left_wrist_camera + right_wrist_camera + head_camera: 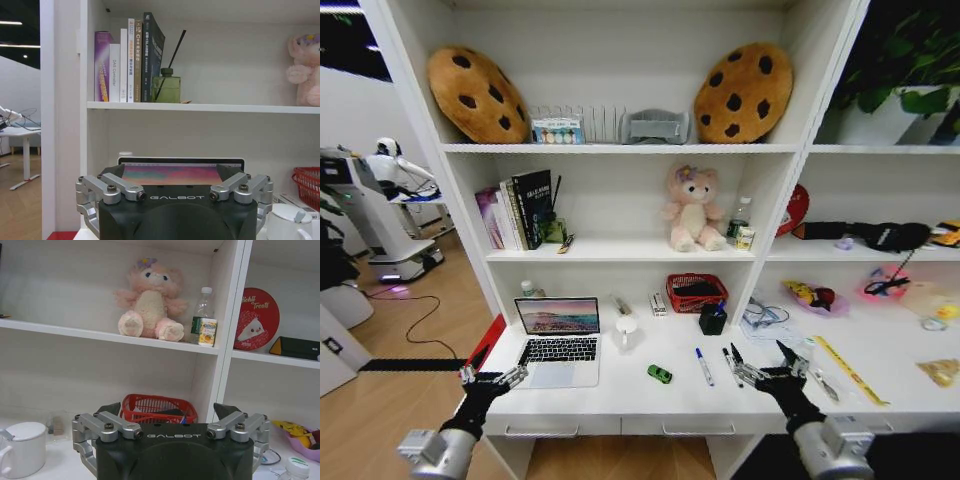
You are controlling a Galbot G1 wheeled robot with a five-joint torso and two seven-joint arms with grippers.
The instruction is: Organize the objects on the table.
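— Where are your grippers?

— My right gripper (767, 365) hangs over the front edge of the table (620, 395), fingers spread, holding nothing. My left gripper (492, 378) sits at the table's left corner, also spread and empty.

— What's nearest?

— Two pens (704, 366) lie just beside the right one, the yellow ruler (850, 370) farther right. The silver laptop (560, 342) stands open next to my left gripper, with the white mug (626, 328) to its right and the green toy car (660, 373) farther right.

— How far along?

— I'd say barely begun: everything lies scattered and nothing is gripped.
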